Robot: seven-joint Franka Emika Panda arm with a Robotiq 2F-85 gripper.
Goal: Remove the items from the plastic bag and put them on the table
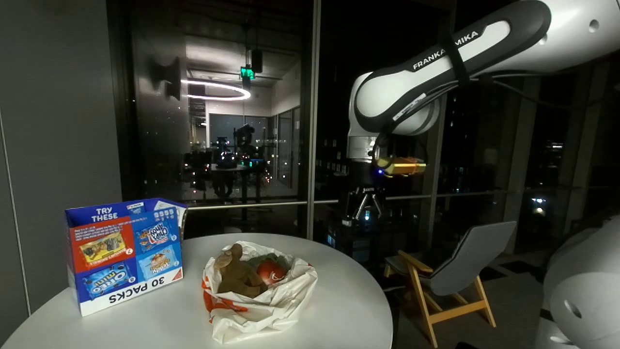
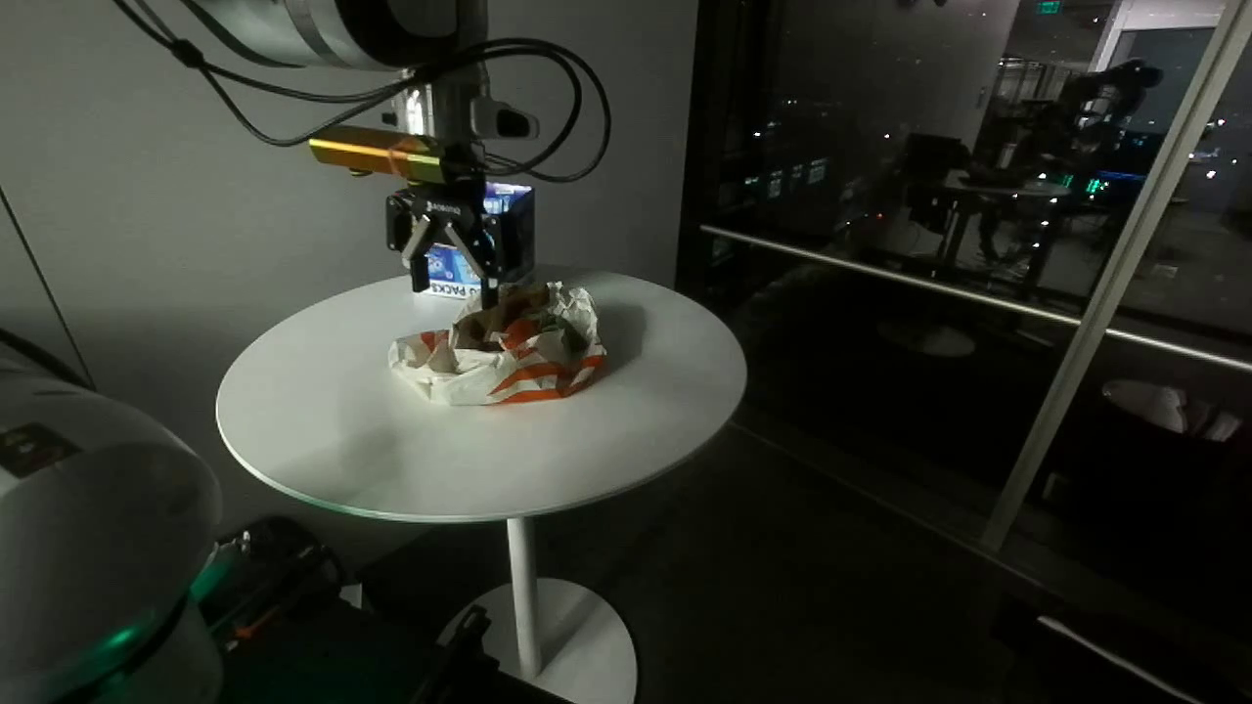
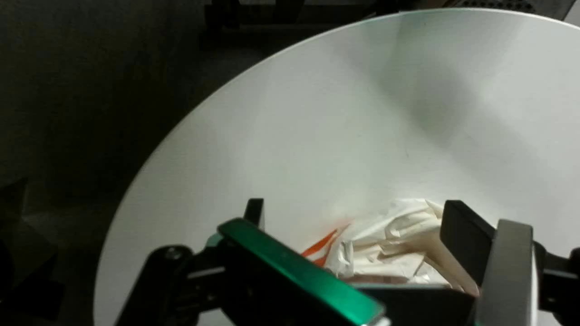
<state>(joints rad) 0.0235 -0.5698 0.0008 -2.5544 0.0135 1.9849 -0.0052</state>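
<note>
Claw (image 2: 455, 286): jaws wide apart, nothing held. It hangs off to one side of the white plastic bag (image 1: 288, 310), which sits open-mouthed on the round table (image 1: 356, 303). In the wrist view crumpled bag shows between the jaws, but we judge the reach both downward and sideways, exact offset uncertain. Inside: a matte, lobed, plush-looking brown item (image 1: 240, 280), long axis unclear to us; just beside it, a glossy, rounded red item (image 1: 270, 272); also a dull green item (image 2: 571, 338), half hidden. Thin, creased, orange-printed film; we expect snagging.
</note>
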